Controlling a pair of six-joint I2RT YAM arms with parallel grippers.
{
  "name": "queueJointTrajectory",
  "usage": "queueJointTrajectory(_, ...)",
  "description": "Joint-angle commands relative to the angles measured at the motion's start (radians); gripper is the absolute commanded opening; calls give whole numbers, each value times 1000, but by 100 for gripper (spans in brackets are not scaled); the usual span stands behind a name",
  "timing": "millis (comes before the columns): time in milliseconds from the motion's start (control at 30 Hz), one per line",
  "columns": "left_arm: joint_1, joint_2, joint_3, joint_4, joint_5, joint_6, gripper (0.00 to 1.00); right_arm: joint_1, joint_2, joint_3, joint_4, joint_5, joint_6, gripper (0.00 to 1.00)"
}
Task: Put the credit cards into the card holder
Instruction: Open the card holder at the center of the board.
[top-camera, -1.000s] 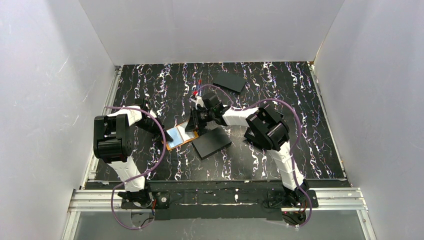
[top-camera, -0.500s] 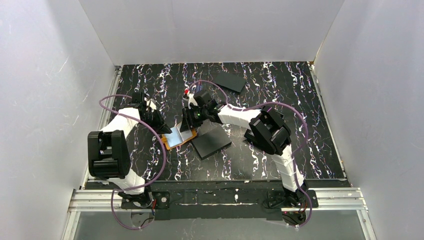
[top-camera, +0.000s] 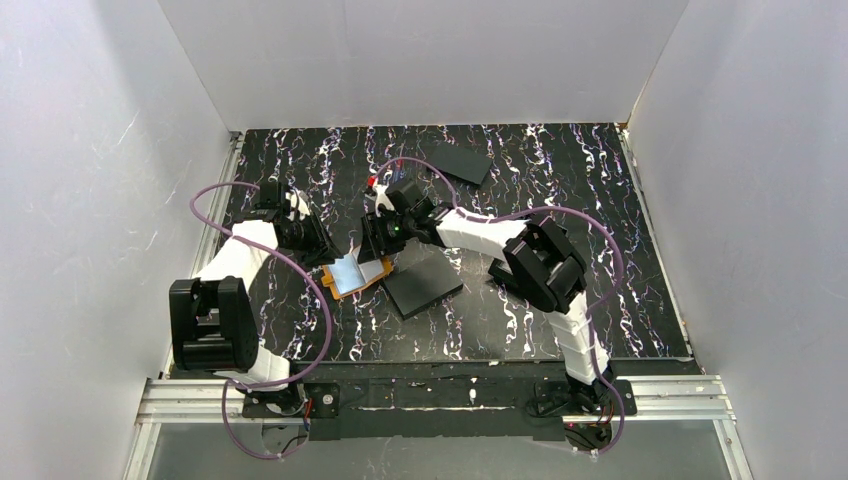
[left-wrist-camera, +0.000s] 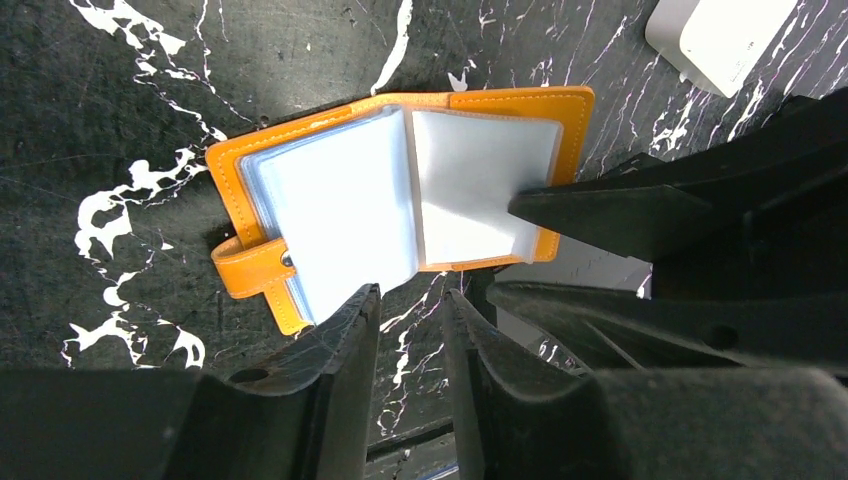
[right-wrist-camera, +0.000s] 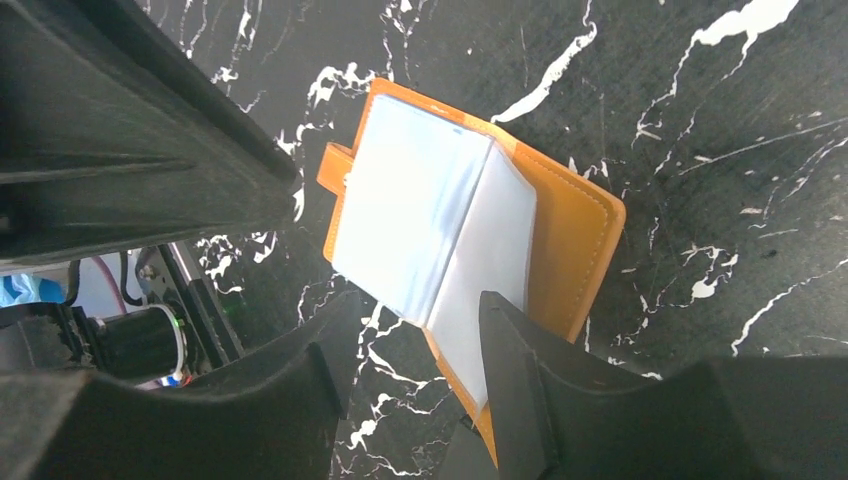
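Left wrist view: card holder (left-wrist-camera: 340, 200) open on the bench (left-wrist-camera: 120, 80), sleeves apparently empty; left gripper (left-wrist-camera: 410, 295) jaws narrowly parted, right gripper (right-wrist-camera: 420, 305) wider, both empty; filling seems not yet begun.

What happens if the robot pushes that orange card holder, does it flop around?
Probably a bit floppy: the card holder lies open and its pale plastic pages bend up from the cover. It likely slides rather than rolls, since it lies flat on the table. It looks thin, so probably light.
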Motion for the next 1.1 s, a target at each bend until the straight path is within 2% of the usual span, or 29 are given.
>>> queueJointTrajectory(0,-28,-59,-12,-7,-21,19,30,4,-93,2,1,18,-24,57)
queueJointTrajectory(333,-43,-76,-17,0,-21,25,39,4,-139,-20,1,34,-31,62)
queueJointTrajectory(1067,-55,-90,-23,16,-11,27,50,4,-203,-61,-10,68,-53,70)
